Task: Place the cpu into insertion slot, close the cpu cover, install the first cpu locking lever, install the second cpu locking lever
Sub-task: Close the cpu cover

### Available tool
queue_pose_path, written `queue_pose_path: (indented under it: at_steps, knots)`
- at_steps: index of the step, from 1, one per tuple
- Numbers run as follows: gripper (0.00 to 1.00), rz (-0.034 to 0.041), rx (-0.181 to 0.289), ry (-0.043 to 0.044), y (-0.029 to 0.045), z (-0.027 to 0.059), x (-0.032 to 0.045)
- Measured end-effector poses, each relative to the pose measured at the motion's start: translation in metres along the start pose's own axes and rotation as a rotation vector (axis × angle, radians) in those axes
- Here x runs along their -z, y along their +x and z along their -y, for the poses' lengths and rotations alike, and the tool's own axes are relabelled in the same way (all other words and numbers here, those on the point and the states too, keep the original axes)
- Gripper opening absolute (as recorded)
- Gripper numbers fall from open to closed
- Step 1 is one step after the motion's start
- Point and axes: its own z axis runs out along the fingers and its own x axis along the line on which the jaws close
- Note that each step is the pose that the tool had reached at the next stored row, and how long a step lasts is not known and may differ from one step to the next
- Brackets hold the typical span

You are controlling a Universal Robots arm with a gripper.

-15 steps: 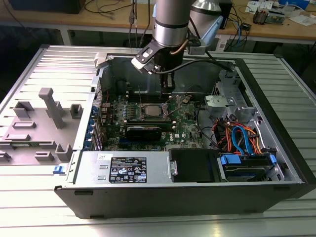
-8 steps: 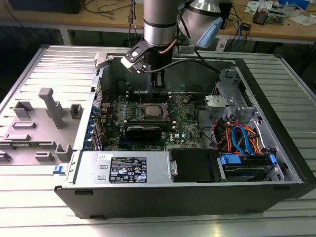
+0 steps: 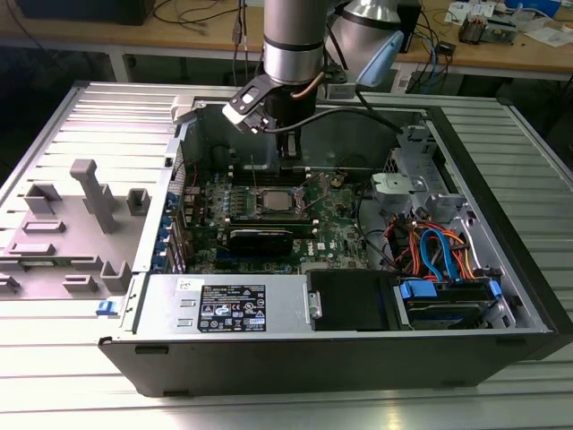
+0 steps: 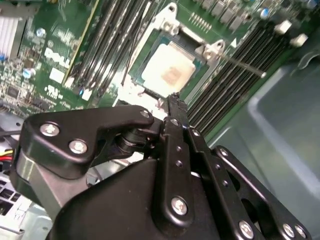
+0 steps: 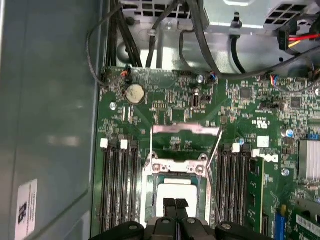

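Note:
The cpu lies flat in the insertion slot on the green motherboard. A silver cpu cover appears to stand open beside it. Thin metal lever rods stick up from the socket's sides. My gripper hangs just above the socket's edge. Its black fingers are pressed together, shut, with nothing between them.
Long black memory slots flank the socket on both sides. A long black card lies in front of the socket. Coloured cables fill the case at the exterior view's right. The grey case wall runs close by.

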Motion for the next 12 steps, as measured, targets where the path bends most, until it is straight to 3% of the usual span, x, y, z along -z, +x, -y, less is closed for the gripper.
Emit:
queue_pose_path:
  at_steps: [4,11,12]
  knots:
    - [0.11,0.0003,0.0,0.0,-0.001,-0.0182,-0.0003]
    - [0.11,-0.0001,0.0,0.0015,-0.0012,-0.022,0.0022]
    - [0.11,0.0003,0.0,0.002,-0.0014,-0.0257,0.0022]
